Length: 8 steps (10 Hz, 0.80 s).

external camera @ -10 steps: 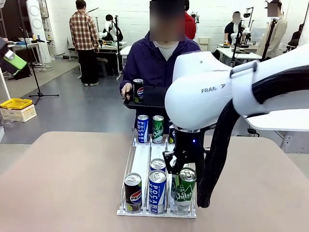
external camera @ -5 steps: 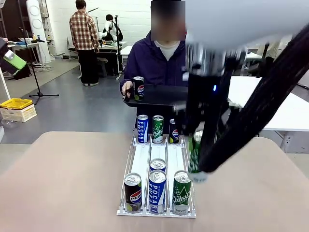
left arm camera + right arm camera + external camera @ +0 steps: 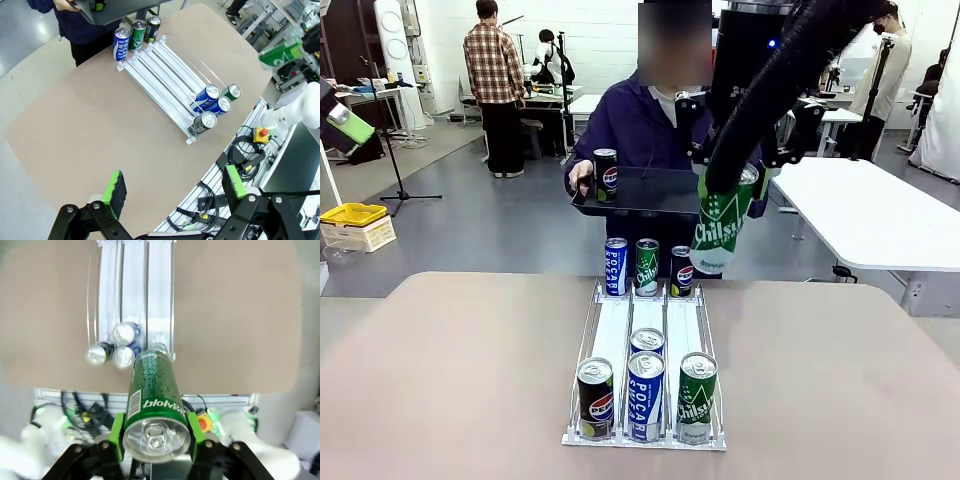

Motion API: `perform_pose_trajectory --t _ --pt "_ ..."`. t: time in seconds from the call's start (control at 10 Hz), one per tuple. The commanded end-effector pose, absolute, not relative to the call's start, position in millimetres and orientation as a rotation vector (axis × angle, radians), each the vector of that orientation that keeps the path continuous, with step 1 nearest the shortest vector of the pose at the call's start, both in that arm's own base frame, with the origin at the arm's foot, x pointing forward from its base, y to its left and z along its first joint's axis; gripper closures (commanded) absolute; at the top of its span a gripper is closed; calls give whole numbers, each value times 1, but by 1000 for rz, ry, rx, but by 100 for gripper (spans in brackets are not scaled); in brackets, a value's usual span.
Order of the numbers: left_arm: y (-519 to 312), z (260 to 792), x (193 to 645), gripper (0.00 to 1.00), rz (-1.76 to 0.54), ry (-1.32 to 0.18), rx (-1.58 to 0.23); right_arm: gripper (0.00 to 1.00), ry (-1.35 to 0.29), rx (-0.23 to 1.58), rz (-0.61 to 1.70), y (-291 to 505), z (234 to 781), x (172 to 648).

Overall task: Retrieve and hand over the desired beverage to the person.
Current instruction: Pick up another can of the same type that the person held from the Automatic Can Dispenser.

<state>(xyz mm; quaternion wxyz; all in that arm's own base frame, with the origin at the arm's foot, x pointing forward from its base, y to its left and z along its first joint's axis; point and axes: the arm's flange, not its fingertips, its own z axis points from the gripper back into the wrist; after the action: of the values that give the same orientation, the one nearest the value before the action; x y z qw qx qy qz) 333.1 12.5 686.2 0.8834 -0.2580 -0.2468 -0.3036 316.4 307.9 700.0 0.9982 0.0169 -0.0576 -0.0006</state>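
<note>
The right gripper (image 3: 156, 440) is clamped on a green can (image 3: 722, 222) held high over the far end of the rack (image 3: 616, 330), just in front of the person (image 3: 642, 125) holding a tray (image 3: 640, 196), while the left gripper (image 3: 174, 186) hangs with its fingers apart.

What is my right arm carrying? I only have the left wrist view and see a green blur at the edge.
Observer: A green Chilsung can, clamped between the right fingers.
Operator: Is the person ready to take it?
Observer: The person holds a black tray with a Pepsi can standing on it.
Operator: How does the green can sit?
Observer: Tilted, high over the table's far edge, just right of the tray.
</note>
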Motion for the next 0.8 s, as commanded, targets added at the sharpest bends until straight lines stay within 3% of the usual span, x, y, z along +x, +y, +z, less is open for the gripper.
perform_pose_trajectory --t 0.0,0.3,0.7 --pt "13 686 331 0 -629 -505 -530 57 -87 49 21 312 705 369" --pt "13 686 331 0 -629 -505 -530 57 -44 95 11 307 710 413" --pt "13 686 331 0 -629 -505 -530 57 -36 99 -7 302 689 414"
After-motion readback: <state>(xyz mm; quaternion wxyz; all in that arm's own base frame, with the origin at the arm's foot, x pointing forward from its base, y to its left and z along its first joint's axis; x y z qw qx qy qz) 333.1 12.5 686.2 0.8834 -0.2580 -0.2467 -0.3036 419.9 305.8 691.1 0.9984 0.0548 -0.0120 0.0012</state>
